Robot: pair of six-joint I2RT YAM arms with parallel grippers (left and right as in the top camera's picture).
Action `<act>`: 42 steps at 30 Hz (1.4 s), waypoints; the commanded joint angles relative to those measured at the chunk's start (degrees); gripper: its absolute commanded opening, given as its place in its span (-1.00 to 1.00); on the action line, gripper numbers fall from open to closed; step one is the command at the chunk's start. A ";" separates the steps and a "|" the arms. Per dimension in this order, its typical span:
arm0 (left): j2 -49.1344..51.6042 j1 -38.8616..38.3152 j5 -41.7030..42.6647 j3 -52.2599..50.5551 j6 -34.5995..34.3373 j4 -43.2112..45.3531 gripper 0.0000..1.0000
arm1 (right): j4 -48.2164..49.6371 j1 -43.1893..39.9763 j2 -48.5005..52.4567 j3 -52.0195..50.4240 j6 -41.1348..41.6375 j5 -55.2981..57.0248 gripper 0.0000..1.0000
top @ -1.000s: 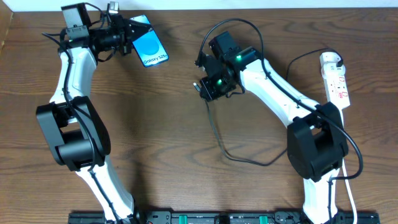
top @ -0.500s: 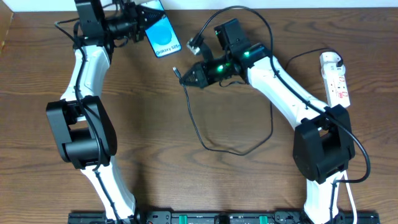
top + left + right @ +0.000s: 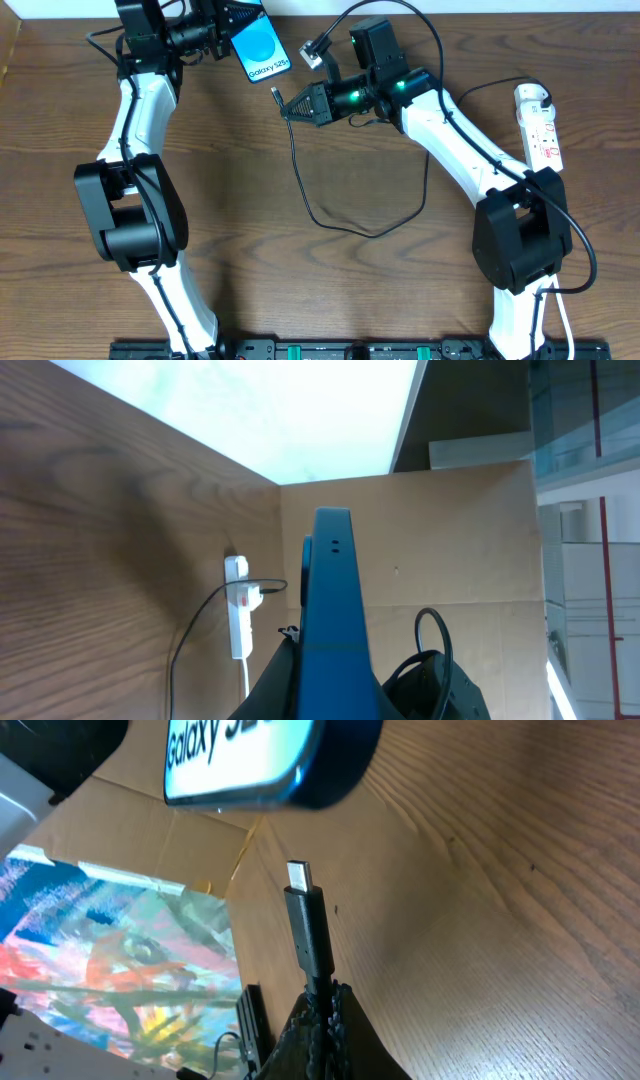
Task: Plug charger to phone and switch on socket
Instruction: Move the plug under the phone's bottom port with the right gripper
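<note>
**Phone (image 3: 258, 50) marked "Galaxy S25+" held at 12 o'clock, with the charger (image 3: 300, 190) aimed at its lower end.**

The left tool (image 3: 228, 24) is clamped on the phone's upper end. The phone's long axis runs from 11 to 5 o'clock. Its screen is light blue with a darker blue circle, and the white lettering sits near the lower end; the right wrist view cuts it to "Galaxy S2". The right tool (image 3: 288, 108) is closed on the thin black cable just behind the connector tip (image 3: 299, 877). The tip points toward 10 o'clock at the phone's bottom edge, near it but not touching. The cable loops down across the wooden tabletop (image 3: 250, 260) and back up toward the white socket (image 3: 541, 128). The socket lies at 3 o'clock, long axis 12 to 6, with red marks on its face.
</note>
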 commanded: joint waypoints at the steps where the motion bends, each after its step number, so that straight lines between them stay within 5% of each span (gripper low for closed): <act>1: -1.60 0.20 1.20 0.44 -1.11 0.55 -0.85 | 1.03 -0.13 -1.90 0.13 0.96 -1.55 -0.98; 42: -1.57 0.13 2.67 0.44 2.16 0.52 -0.86 | 4.48 -1.99 -2.29 0.13 0.94 -6.27 -0.98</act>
